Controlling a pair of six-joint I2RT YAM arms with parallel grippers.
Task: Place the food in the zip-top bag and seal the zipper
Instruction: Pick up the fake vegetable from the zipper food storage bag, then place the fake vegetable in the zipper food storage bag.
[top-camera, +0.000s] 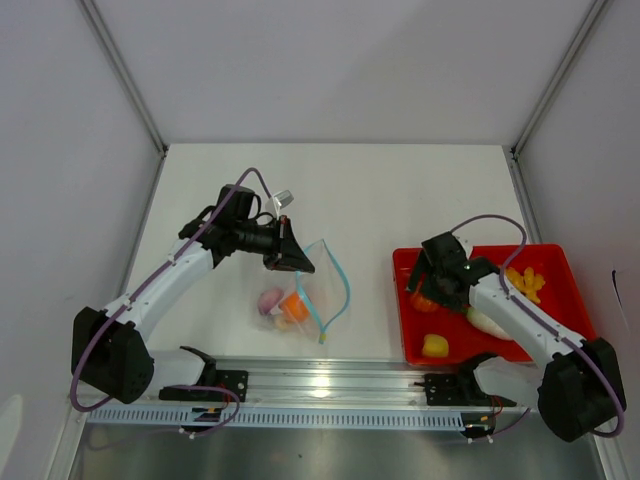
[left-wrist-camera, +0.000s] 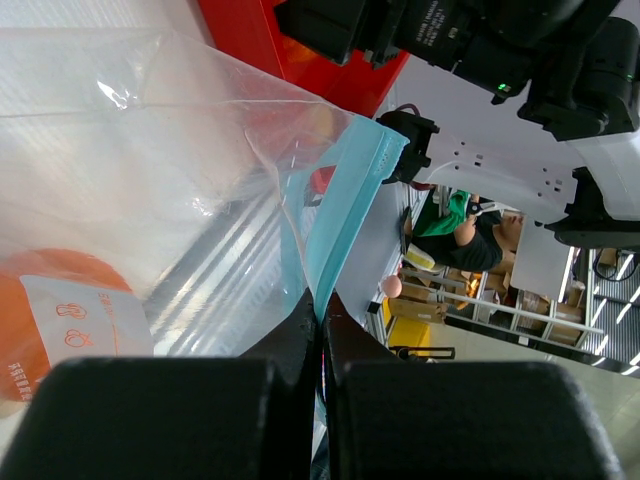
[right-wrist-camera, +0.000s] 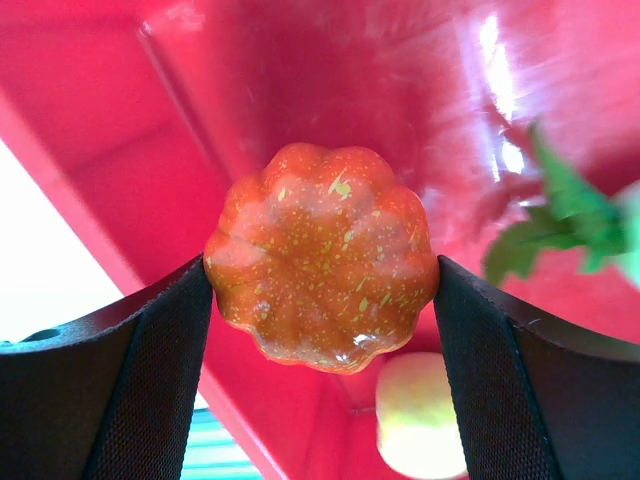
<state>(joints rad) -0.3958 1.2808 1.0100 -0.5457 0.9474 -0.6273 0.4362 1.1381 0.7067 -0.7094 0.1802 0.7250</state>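
Note:
The clear zip-top bag (top-camera: 300, 290) lies on the table with its light-blue zipper (top-camera: 335, 285) curving open. Inside it are a purple-white garlic bulb (top-camera: 270, 299) and an orange round fruit (top-camera: 294, 306). My left gripper (top-camera: 290, 255) is shut on the bag's zipper strip (left-wrist-camera: 345, 215) and holds its edge up. My right gripper (top-camera: 425, 290) is over the red tray (top-camera: 480, 345), shut on the orange pumpkin (right-wrist-camera: 322, 268). A yellow piece (top-camera: 435, 346), a white piece (top-camera: 490, 322) and more yellow pieces (top-camera: 525, 283) lie in the tray.
An aluminium rail (top-camera: 330, 385) runs along the near table edge between the arm bases. White walls enclose the table on three sides. A green leafy bit (right-wrist-camera: 560, 230) shows in the tray beside the pumpkin.

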